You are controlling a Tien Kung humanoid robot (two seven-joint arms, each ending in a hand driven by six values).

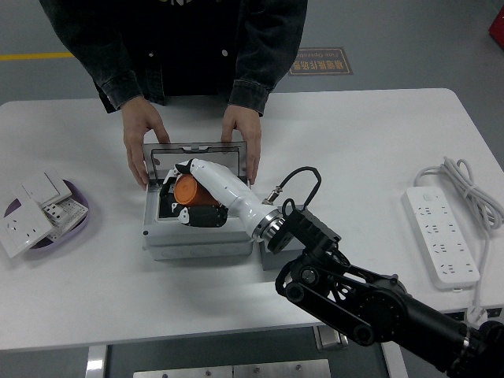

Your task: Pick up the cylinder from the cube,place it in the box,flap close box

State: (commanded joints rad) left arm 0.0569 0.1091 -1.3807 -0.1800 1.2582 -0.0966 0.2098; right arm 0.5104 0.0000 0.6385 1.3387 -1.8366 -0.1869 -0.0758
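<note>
The right hand (195, 191) has its fingers wrapped round the orange cylinder (187, 189), over the open grey plastic box (197, 216). A person's hands (240, 126) grip the lid at twelve o'clock; shutting it early could trap the hand.

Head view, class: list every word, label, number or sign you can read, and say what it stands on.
No text can be read.
Floor sign: printed lines, too blurred to read.
Power strip: no print legible.
Switch plates in the purple bowl: no print legible.
Box: no label visible.
</note>
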